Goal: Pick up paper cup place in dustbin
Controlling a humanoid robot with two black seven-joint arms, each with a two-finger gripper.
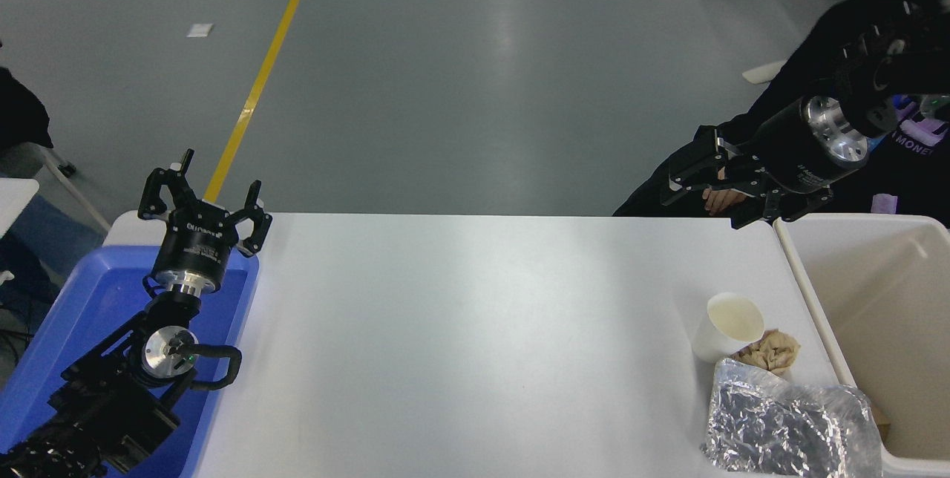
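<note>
— What is the table [460,329] made of, by the look of it?
— A smooth white top with a soft sheen. The paper cup [726,326] is matt white paper, cream inside.
— And the wad [772,350] beside it?
— Crumpled tan paper, rough. The bag [787,426] is crinkled silver foil, very shiny.
— The dustbin [809,292]?
— Smooth cream plastic, faintly glossy. The tray [89,300] is glossy blue plastic. Both grippers, left [204,200] and right [705,192], are matt black with bright brushed-metal wrist rings.

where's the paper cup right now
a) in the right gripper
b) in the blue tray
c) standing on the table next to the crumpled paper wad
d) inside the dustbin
c: the paper cup stands upright on the table beside the crumpled paper wad; the right gripper is up and away from it, empty.
</note>
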